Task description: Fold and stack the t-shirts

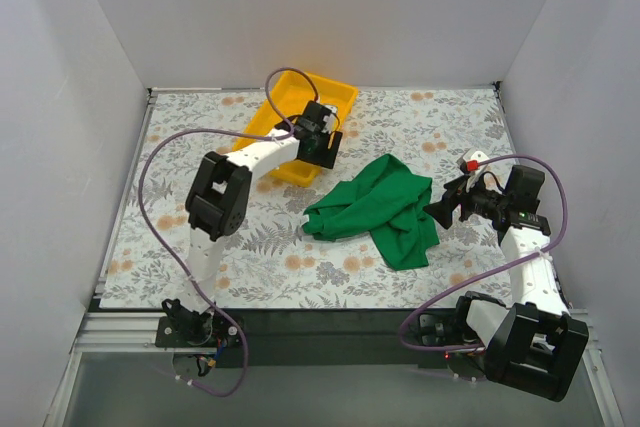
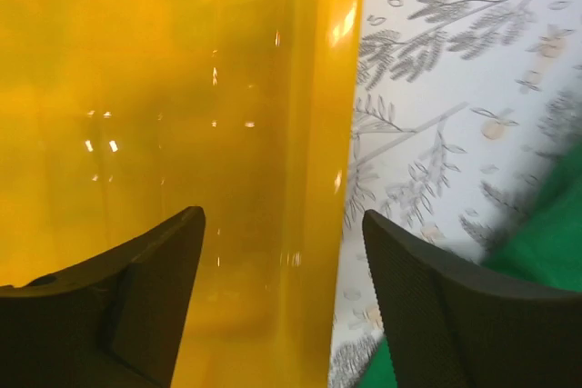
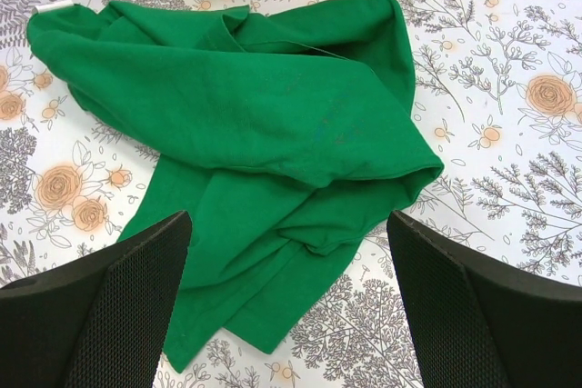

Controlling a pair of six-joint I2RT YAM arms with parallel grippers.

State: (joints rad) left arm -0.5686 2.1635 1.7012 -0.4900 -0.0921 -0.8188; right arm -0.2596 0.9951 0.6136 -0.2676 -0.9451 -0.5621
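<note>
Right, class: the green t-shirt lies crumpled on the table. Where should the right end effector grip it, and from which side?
Probably the rounded fold on the t-shirt's edge, from above with the right end effector, which is open, facing it. That fold bulges off the table, giving fingers more to pinch than the flat hem.

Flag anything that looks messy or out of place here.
The green t-shirt lies crumpled in a bunched heap on the table, neither flat nor folded. Nothing looks spilled or damaged.
</note>
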